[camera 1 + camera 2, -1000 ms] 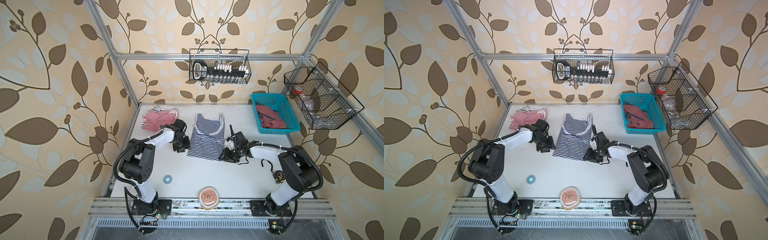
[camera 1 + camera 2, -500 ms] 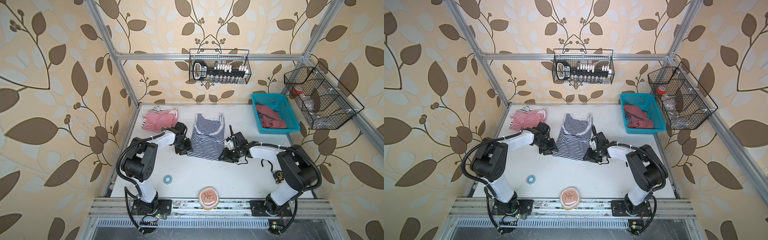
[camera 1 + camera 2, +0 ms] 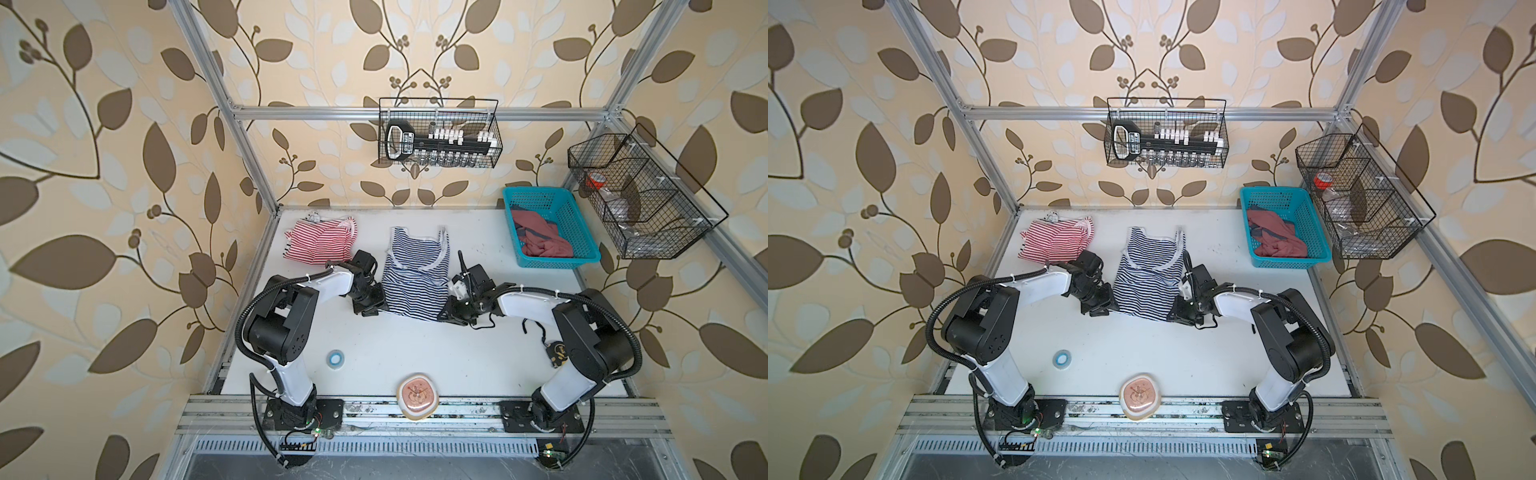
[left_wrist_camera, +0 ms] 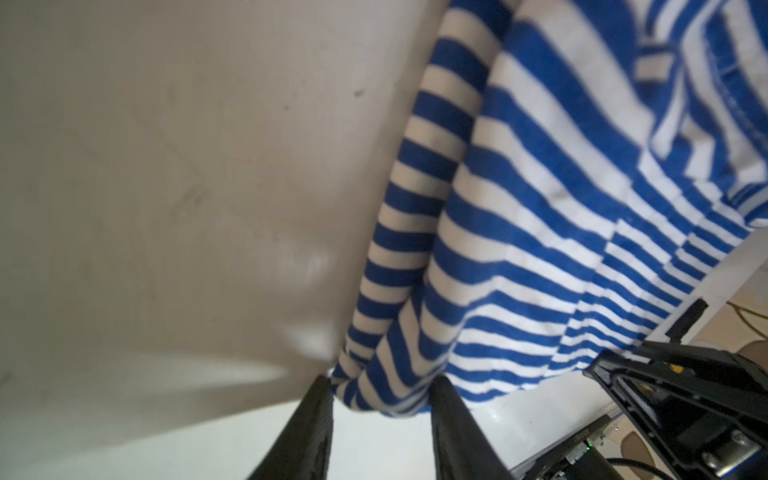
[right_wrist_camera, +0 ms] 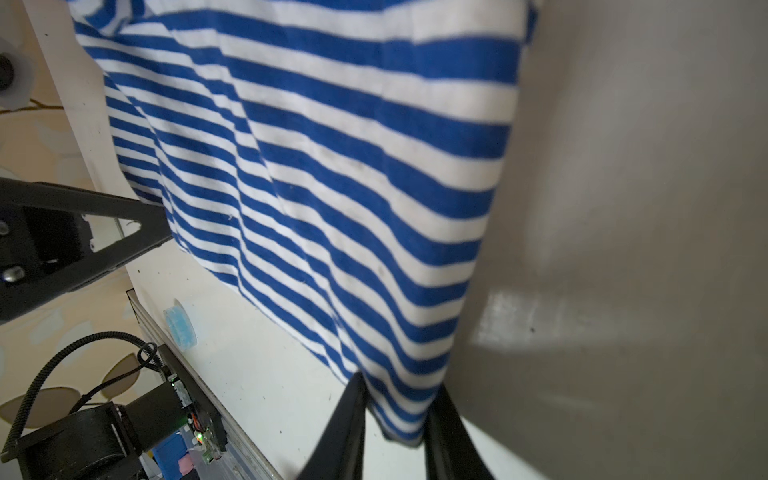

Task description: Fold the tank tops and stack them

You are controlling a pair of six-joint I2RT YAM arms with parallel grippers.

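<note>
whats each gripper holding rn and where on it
Both hold the navy-and-white tank top by its bottom hem: the left gripper pinches one hem corner, the right gripper the other.

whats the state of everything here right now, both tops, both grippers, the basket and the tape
navy tank top: spread flat, unfolded, both near hem corners pinched
red tank top: folded, lying at the back left
left gripper: shut on the navy top's left hem corner
right gripper: shut on its right hem corner
teal basket: upright, holding a crumpled reddish cloth
blue tape roll: lying flat, apart from both tops
</note>
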